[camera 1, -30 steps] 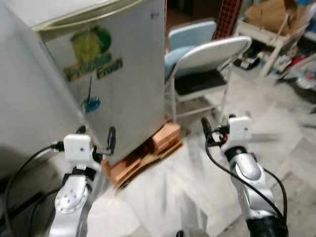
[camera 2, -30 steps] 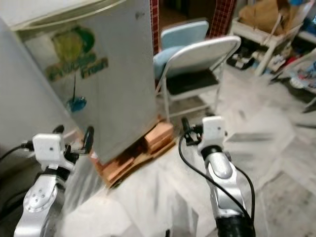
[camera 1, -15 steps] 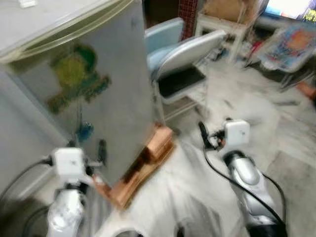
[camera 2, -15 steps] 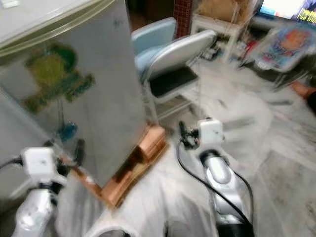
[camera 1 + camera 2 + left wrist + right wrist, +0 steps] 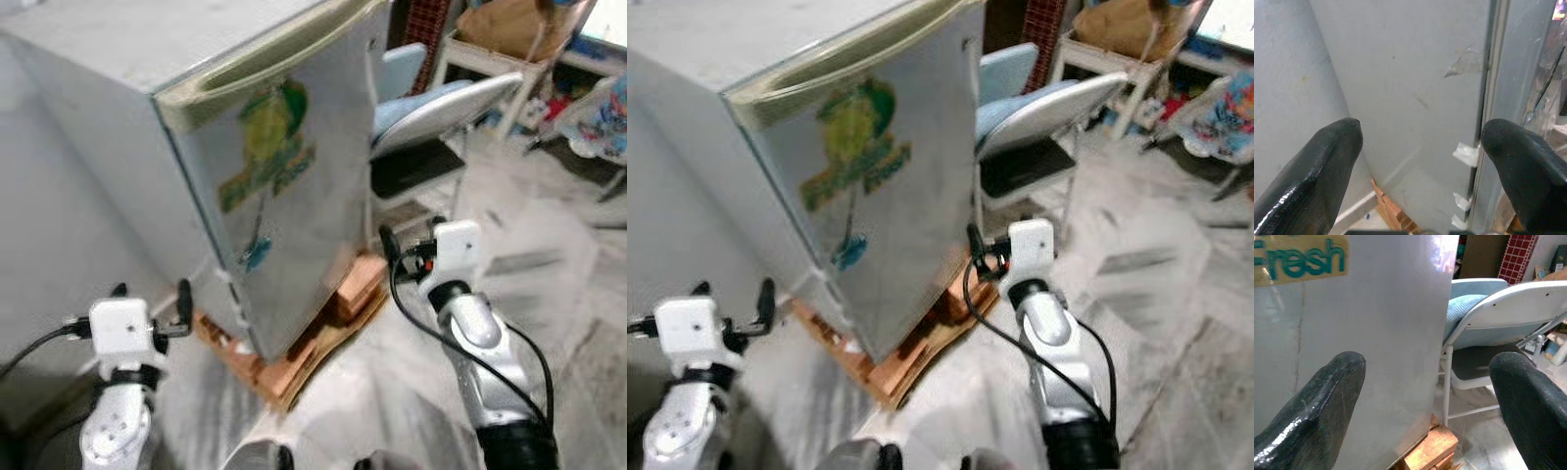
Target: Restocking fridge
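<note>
I am standing in front of the small grey metal fridge [image 5: 265, 186], its door closed, a green and yellow sticker [image 5: 267, 147] on the front and a pale recessed handle strip [image 5: 265, 69] along the top edge. The fridge sits on a low stack of reddish wooden blocks [image 5: 323, 328] on the marble floor [image 5: 549, 255]. My left end effector [image 5: 149, 298] hangs low near the fridge's left corner, fingers spread and empty; in the left wrist view they frame the door seam. My right end effector [image 5: 407, 243] is low near the fridge's right edge, also spread wide and carrying nothing. A grey folding metal chair [image 5: 441, 117] stands just behind, to the right.

I judge this to be the approach step: nothing is in hand for restocking and the door is not yet open. Next I would need to reach one end effector up to the handle strip and pull the door.
</note>
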Controlling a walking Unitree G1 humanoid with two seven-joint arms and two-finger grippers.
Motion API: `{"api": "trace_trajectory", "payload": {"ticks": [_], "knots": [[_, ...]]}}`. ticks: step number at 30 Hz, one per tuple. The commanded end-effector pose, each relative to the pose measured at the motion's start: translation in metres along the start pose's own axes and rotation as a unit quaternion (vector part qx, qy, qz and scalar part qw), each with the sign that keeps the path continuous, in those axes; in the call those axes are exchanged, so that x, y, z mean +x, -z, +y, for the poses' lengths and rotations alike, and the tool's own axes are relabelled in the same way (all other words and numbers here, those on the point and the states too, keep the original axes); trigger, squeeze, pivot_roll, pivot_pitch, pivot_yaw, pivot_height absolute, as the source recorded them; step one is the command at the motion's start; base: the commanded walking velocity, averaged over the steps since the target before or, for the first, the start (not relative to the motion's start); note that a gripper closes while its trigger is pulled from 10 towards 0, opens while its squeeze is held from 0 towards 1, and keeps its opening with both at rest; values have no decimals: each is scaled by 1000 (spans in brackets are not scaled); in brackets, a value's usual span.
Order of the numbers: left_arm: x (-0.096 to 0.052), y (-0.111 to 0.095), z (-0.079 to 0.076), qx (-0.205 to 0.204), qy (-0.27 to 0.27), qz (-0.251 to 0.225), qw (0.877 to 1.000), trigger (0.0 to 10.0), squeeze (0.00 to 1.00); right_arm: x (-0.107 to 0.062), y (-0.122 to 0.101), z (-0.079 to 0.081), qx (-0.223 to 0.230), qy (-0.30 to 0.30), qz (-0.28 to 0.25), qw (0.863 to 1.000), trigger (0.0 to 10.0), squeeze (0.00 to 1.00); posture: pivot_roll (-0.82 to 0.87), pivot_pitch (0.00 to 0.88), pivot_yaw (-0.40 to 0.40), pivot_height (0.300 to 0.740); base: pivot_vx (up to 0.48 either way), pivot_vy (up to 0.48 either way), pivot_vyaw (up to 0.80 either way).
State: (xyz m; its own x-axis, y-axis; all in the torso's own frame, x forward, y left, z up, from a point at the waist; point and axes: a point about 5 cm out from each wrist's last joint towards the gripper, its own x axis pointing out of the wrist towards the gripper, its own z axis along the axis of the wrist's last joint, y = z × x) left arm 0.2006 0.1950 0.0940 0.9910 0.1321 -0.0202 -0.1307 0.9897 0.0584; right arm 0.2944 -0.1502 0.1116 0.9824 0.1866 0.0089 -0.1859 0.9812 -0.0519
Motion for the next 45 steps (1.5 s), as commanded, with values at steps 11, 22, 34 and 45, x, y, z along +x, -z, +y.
{"api": "trace_trajectory", "payload": {"ticks": [11, 22, 34, 45], "knots": [[0, -1, -7, 3, 26, 1, 1000, 10000, 0, -2, 5, 1, 2, 9, 6, 1000, 10000, 0, 6, 91, 17, 740, 0, 338, 0], [4, -4, -8, 12, 41, -3, 999, 10000, 0, -1, 4, -3, 1, 19, 4, 1000, 10000, 0, 4, 89, 26, 740, 0, 366, 0], [4, 0, -12, -2, 49, 11, 999, 10000, 0, -3, 6, -2, -2, 20, 7, 1000, 10000, 0, 3, 93, 29, 740, 0, 0, -631], [13, -4, -11, -15, 47, 10, 999, 10000, 0, -2, 6, 0, 0, 14, 12, 1000, 10000, 0, 5, 103, 12, 740, 0, 0, -800]]}}
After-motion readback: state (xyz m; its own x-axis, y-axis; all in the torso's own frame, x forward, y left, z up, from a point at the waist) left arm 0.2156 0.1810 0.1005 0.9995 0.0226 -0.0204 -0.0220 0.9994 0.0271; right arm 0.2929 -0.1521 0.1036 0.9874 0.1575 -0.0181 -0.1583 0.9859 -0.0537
